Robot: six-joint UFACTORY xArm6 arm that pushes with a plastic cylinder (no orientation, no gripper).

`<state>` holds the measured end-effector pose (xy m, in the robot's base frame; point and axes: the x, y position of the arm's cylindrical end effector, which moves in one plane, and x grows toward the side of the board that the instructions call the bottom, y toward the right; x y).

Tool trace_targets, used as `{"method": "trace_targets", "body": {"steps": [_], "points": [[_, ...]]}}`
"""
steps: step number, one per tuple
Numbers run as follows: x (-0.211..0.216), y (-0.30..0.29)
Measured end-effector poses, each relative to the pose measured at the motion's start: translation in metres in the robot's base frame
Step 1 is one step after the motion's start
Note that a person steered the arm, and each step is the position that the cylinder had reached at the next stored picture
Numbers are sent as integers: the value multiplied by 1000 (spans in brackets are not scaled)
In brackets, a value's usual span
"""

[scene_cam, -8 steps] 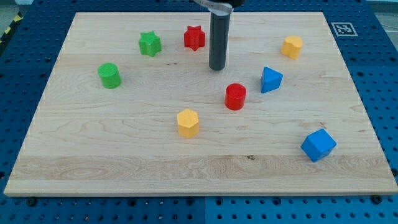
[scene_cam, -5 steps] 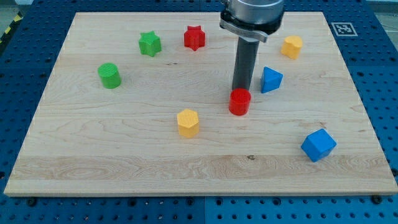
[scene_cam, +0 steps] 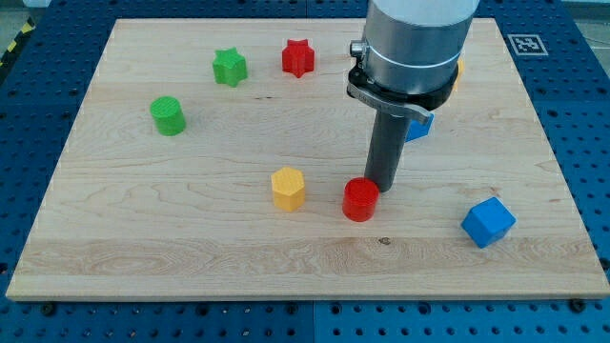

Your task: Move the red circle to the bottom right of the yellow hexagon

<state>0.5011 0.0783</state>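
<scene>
Camera view takes in a pale wooden board (scene_cam: 191,238) lying on a blue perforated table (scene_cam: 591,143). Farthest toward the view's left sits a green cylinder (scene_cam: 168,115), standing alone on the board's left part. Up and to the right of it is a green star (scene_cam: 229,67), and further right, near the board's top edge, a red star (scene_cam: 297,57).

Lower down, near the middle of the board, rests the yellow hexagon (scene_cam: 288,188). Just to its right and a little lower sits the red circle (scene_cam: 360,200), close beside the hexagon but not touching it, with a narrow strip of wood showing between them.

My tip (scene_cam: 383,185) is at the red circle's upper right edge, touching it or very nearly so. The dark rod rises from there into the grey cylindrical arm body (scene_cam: 412,48), which fills the top of the frame. The arm carries no hand or jaws, only this rod, so nothing here opens, closes or grips.

Behind the arm body a blue block (scene_cam: 420,124) shows only as a sliver, its shape hidden, and a yellow block (scene_cam: 458,69) peeks out at the arm's right edge, also too covered to name. Toward the view's lower right stands a blue cube (scene_cam: 488,222), well apart from the others.
</scene>
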Motion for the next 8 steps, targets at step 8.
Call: {"method": "trace_targets", "body": {"steps": [8], "points": [[44, -35]]}}
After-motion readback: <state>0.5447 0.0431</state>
